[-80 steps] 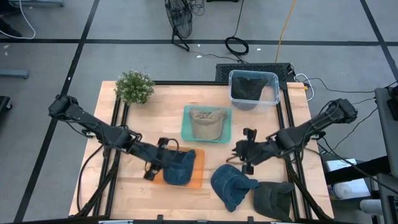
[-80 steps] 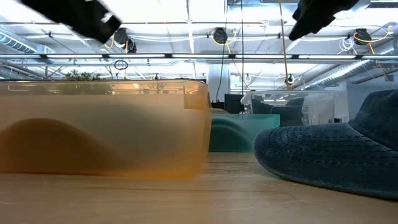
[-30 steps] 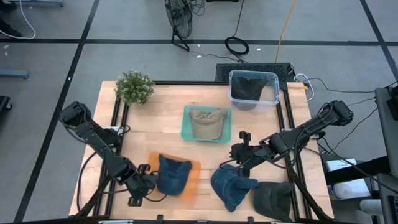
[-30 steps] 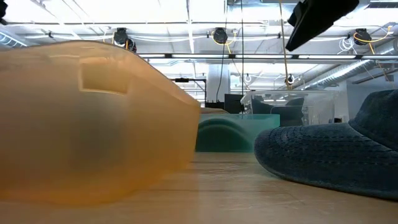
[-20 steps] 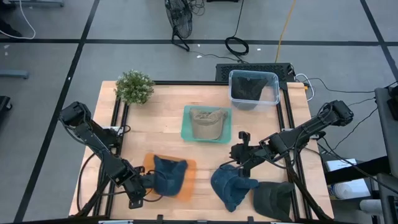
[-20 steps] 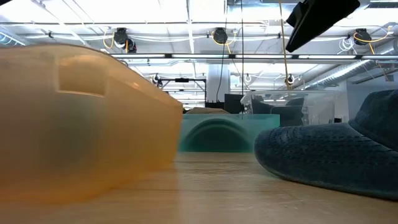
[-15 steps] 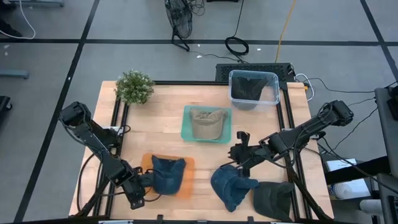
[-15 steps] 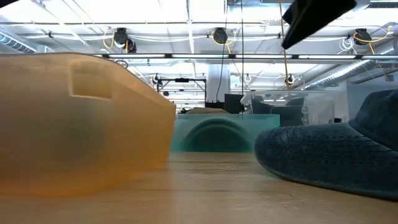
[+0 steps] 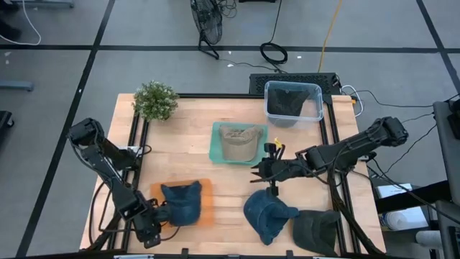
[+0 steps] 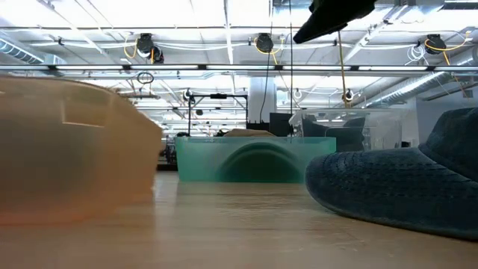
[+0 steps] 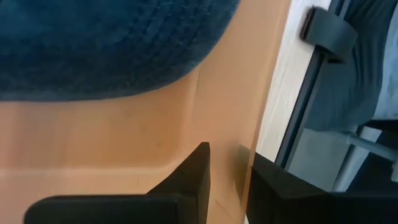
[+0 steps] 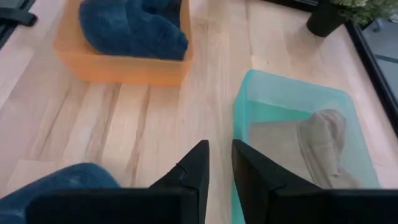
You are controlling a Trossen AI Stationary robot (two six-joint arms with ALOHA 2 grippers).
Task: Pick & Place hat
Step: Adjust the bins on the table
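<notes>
Since a second ago we have dragged the orange bin [image 9: 181,203] leftward; our left gripper [image 9: 153,224] pinches its wall, blue hat [image 9: 181,202] inside just ahead. Our right gripper [image 9: 260,173], fingers nearly together and empty, hangs between the teal bin and the loose blue hat [image 9: 267,216]; next it must descend and grasp.

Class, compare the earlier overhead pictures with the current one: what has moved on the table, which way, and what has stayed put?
The left gripper, clamped on the orange bin's wall, dragged it with its blue hat toward the table's left front corner. The right gripper shifted toward the teal bin. The teal bin, clear bin, plant and two loose hats stayed.
</notes>
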